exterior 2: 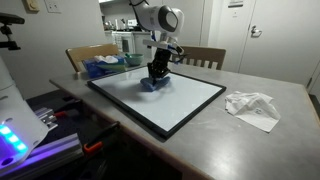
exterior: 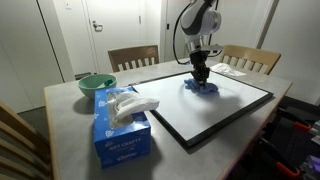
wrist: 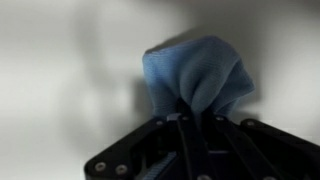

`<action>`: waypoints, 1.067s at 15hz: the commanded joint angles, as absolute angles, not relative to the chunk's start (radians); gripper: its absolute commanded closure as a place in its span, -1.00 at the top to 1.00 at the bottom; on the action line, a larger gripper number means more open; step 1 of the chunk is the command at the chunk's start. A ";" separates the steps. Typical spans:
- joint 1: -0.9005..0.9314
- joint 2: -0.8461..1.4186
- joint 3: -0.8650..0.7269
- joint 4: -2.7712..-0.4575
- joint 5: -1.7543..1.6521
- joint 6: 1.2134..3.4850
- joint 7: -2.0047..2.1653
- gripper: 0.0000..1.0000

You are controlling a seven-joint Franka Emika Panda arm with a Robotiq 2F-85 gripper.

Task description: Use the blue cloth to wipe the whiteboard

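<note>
Sitting at the left of the worktop [exterior: 68, 104] in an exterior view are a green bowl [exterior: 96, 84] and, just in front of it, a tissue box [exterior: 122, 128]. Right of them lies the whiteboard [exterior: 245, 108]. The cloth [exterior: 203, 87] rests bunched on its far part, touching the white surface. The gripper [exterior: 201, 76] leans at a tilt over it, clenched on the cloth's top. The wrist view shows blue folds pinched between the jaws. Papers [exterior: 232, 70] lie farther right, beyond the board's edge.

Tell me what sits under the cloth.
The whiteboard, white around the cloth. The shut tool holds the cloth from above; any marks beneath it are covered.
</note>
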State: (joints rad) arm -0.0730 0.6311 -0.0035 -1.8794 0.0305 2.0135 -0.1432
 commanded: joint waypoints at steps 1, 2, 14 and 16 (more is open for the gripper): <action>-0.064 0.637 -0.014 -1.915 -0.003 1.999 -0.142 -0.94; -0.074 0.632 -0.002 -1.880 0.027 1.998 -0.142 -0.94; -0.041 0.595 0.012 -2.002 0.024 1.995 -0.108 -0.94; -0.028 0.582 0.010 -2.035 0.021 1.987 -0.090 -0.94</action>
State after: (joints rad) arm -0.0486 0.6046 0.0067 -1.9443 0.0278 1.9822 -0.1230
